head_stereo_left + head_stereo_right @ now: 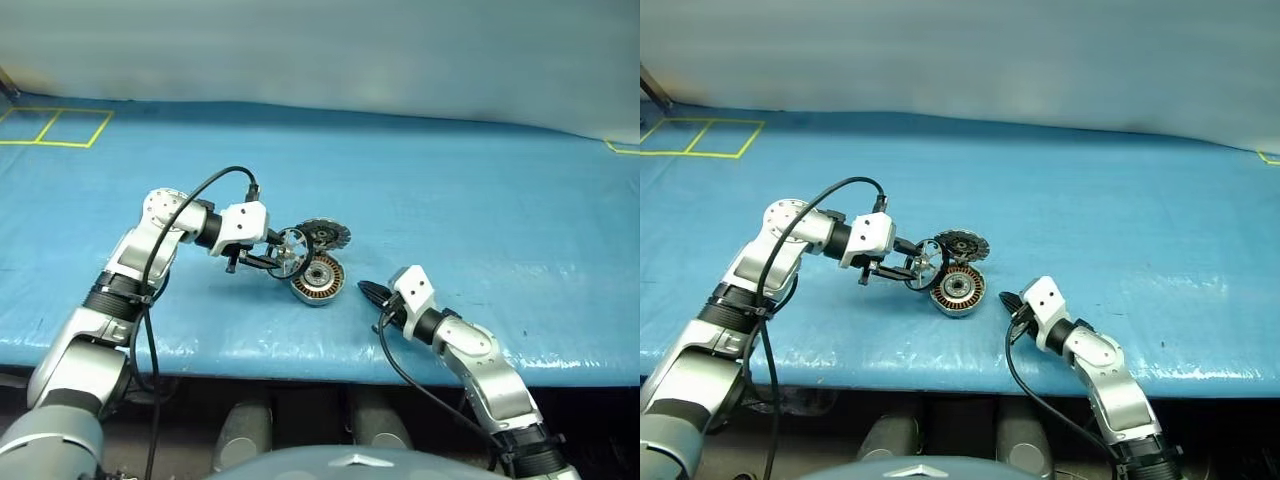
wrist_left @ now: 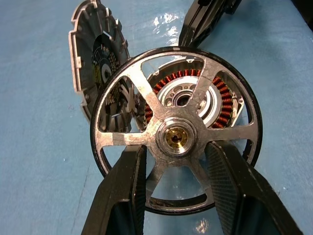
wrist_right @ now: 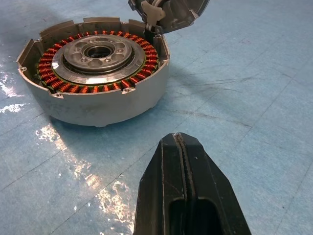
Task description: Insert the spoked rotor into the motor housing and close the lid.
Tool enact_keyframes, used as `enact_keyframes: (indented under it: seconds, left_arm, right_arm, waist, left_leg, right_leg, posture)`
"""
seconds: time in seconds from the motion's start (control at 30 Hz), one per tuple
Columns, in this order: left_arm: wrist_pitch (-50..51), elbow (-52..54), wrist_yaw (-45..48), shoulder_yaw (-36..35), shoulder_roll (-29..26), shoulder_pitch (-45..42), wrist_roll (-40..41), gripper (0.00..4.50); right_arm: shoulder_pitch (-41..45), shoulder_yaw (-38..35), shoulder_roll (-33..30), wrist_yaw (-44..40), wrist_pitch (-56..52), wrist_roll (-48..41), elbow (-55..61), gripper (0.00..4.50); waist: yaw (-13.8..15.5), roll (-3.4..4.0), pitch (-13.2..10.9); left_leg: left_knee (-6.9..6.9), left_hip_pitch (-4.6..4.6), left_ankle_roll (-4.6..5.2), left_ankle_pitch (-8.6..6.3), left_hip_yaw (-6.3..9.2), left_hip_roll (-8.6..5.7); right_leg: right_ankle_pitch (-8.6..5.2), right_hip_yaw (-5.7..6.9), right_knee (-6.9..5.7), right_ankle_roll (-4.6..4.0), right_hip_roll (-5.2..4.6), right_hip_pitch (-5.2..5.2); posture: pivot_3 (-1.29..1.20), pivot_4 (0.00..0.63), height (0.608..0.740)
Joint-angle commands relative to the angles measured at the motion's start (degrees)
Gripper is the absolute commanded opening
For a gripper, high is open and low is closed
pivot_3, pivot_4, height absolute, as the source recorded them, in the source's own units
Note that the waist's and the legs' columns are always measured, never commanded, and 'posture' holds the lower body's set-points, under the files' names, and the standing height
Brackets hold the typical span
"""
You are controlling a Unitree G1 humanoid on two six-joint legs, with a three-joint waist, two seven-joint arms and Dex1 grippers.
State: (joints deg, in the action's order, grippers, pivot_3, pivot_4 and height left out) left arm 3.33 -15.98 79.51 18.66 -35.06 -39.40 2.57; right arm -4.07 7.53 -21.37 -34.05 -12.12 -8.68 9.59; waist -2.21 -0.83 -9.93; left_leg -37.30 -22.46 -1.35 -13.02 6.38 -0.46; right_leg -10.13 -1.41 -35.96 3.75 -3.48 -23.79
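The blue tabletop (image 1: 480,220) lay wide and bare on all sides of the motor housing (image 1: 318,277), leaving open room for either arm. The housing sat near the front edge, mouth upward, copper windings showing, with its lid (image 1: 326,235) standing open on the far side of it. The left end effector (image 1: 268,256) grasped the spoked rotor (image 1: 291,252) by its spokes, holding it on edge just left of and above the housing, apparently not touching it. The rotor's flat face looked sideways, so I judged it had to tip level and shift right over the housing's hub. The right end effector (image 1: 368,291), clenched and empty, rested just right of the housing, pointing at it.
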Motion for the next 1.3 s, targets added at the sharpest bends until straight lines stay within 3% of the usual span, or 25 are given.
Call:
enact_keyframes:
  seconds: [0.03, 0.47, 1.27, 1.3]
  left_arm:
    - [-1.1, -1.5, 0.4, 0.3, 0.9, -1.9, -0.3, 1.72]
    - [-3.0, -6.8, 1.7, 2.6, 5.4, -5.8, -0.7, 1.72]
    - [-6.1, -12.9, 4.1, 5.1, 8.4, -8.3, -4.1, 1.72]
    - [-6.1, -13.2, 4.4, 5.2, 8.5, -8.5, -4.3, 1.98]
  right_arm:
    - [-0.8, -0.9, 0.0, -1.2, 2.1, -1.8, 2.7, 0.00]
    - [-2.8, -0.4, 0.4, -0.3, 2.5, -1.4, 3.4, 0.00]
    - [-4.5, 0.1, 0.5, 2.0, 3.0, -0.4, 4.4, 0.00]
    - [-4.6, 0.1, 0.5, 2.1, 2.8, -0.4, 4.5, 0.00]
  waist:
    - [0.0, 0.00, 0.0]
    - [0.1, 0.00, 0.0]
    - [0.6, 0.00, 0.0]
    - [0.6, 0.00, 0.0]
  left_leg:
    - [0.00, 0.00, 0.00, 0.00, 0.00, 0.00]
    - [-0.01, -0.03, 0.00, 0.00, 0.00, 0.00]
    - [-0.01, -0.03, 0.00, 0.00, 0.01, -0.01]
    - [-0.01, -0.03, 0.00, 0.00, 0.01, -0.01]
  right_leg:
    - [0.00, 0.00, 0.00, 0.00, 0.00, 0.00]
    - [0.00, 0.00, 0.02, 0.00, 0.00, 0.00]
    - [0.00, 0.00, 0.03, 0.00, 0.00, 0.01]
    - [0.00, 0.00, 0.03, 0.00, 0.00, 0.02]
  posture:
    - [0.00, 0.150, 0.740]
    - [0.00, 0.150, 0.740]
    - [0.00, 0.150, 0.740]
    - [0.00, 0.150, 0.740]
